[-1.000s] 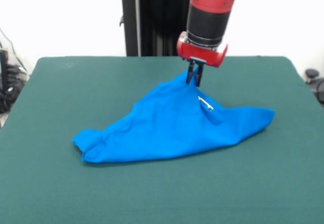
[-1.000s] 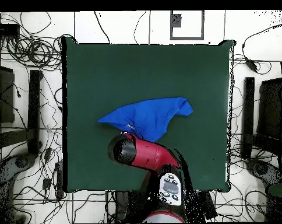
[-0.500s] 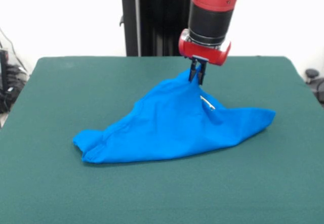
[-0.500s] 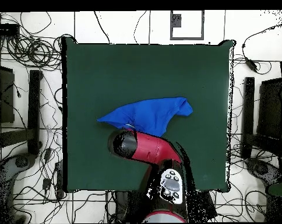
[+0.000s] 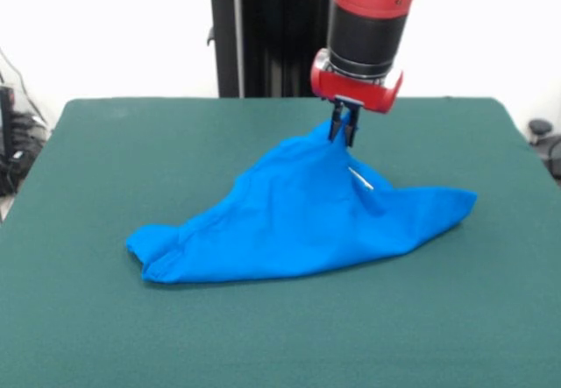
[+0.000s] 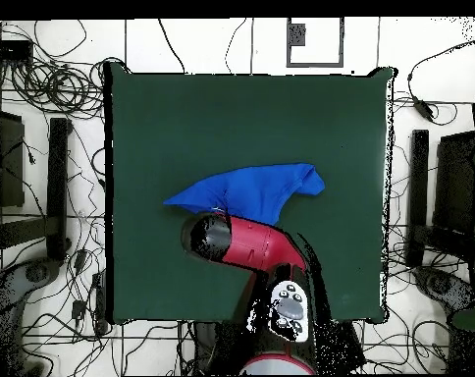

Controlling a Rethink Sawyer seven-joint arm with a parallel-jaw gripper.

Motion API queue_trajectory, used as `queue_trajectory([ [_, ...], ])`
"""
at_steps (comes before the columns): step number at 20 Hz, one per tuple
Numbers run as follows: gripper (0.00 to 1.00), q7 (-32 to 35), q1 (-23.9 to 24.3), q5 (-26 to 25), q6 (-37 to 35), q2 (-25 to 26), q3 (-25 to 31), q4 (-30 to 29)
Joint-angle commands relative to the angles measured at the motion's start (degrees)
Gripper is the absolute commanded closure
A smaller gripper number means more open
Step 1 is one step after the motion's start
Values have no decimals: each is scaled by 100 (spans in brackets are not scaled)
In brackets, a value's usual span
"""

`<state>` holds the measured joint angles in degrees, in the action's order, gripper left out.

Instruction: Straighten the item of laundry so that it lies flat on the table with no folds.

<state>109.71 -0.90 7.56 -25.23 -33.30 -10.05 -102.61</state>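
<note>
Jaws: pressed together on a peak of blue cloth, pinching it.
Gripper [image 5: 343, 130]: black fingers under a red wrist collar, pointing straight down above the far half of the table.
Item of laundry [image 5: 298, 217]: bright blue T-shirt, drawn up into a tent at the pinch — the rest slopes down and rests on the felt, bunched, with one lobe spread to each side in the front view; a small white mark shows just below the peak.
Table [image 5: 105, 160]: dark green cloth — the shirt sits near its middle, well clear of every edge.
Arm [image 6: 251, 245]: red and black, covering the shirt's near edge in the overhead view.
</note>
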Motion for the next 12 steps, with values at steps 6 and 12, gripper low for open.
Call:
queue_trajectory([
  [6, 100, 747, -150, 60, -1490, -137, 289, 796],
  [12, 100, 753, -134, 37, -1686, -138, 319, 937],
])
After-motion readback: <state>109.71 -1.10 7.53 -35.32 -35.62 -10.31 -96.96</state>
